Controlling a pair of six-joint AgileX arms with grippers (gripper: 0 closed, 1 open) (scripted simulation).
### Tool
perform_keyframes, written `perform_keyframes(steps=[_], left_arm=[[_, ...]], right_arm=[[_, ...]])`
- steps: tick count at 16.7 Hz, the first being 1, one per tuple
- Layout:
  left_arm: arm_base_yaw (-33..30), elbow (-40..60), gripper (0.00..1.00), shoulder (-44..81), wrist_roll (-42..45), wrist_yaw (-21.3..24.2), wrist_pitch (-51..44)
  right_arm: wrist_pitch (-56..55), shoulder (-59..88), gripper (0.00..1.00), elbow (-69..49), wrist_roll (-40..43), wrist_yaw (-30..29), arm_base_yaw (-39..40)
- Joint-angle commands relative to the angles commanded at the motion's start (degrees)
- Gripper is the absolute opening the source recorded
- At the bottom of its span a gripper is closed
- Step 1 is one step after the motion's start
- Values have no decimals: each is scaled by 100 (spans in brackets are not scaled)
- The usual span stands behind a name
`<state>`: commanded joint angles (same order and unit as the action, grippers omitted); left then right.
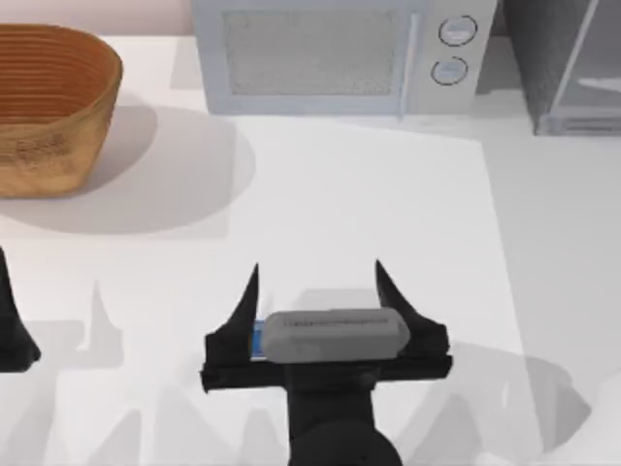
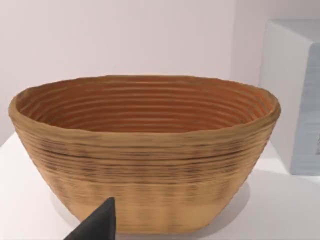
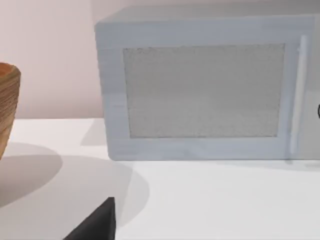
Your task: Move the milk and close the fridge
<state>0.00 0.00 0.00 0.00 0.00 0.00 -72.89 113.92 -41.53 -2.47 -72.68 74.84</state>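
My right gripper (image 1: 317, 288) hovers over the front middle of the table, pointing at the back, open with nothing between its dark fingers (image 1: 247, 294). A thin blue strip (image 1: 258, 340) peeks out beside the grey housing on its wrist; I cannot tell whether it is the milk. The fridge (image 1: 543, 58) stands at the back right corner, speckled dark grey, and its glassy door (image 1: 594, 53) is swung out at an angle. My left gripper (image 1: 6, 325) is parked at the table's left edge facing the basket. One of its fingers (image 2: 97, 224) shows in the left wrist view.
A woven basket (image 1: 44, 102) (image 2: 145, 150) sits at the back left. A light grey microwave (image 1: 340, 53) (image 3: 205, 90) with two round knobs stands at the back middle, straight ahead of my right gripper. White tabletop (image 1: 369, 204) lies between the gripper and the microwave.
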Motion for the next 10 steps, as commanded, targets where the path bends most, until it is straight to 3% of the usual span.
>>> perform_keyframes(steps=[5,10], left_arm=[[0,0,100,0,0,0,0],[0,0,100,0,0,0,0]], right_arm=[[-679,2042,100,-1053,-43,-551,393],[-888,2639,100,-1398,-62,-737,497]])
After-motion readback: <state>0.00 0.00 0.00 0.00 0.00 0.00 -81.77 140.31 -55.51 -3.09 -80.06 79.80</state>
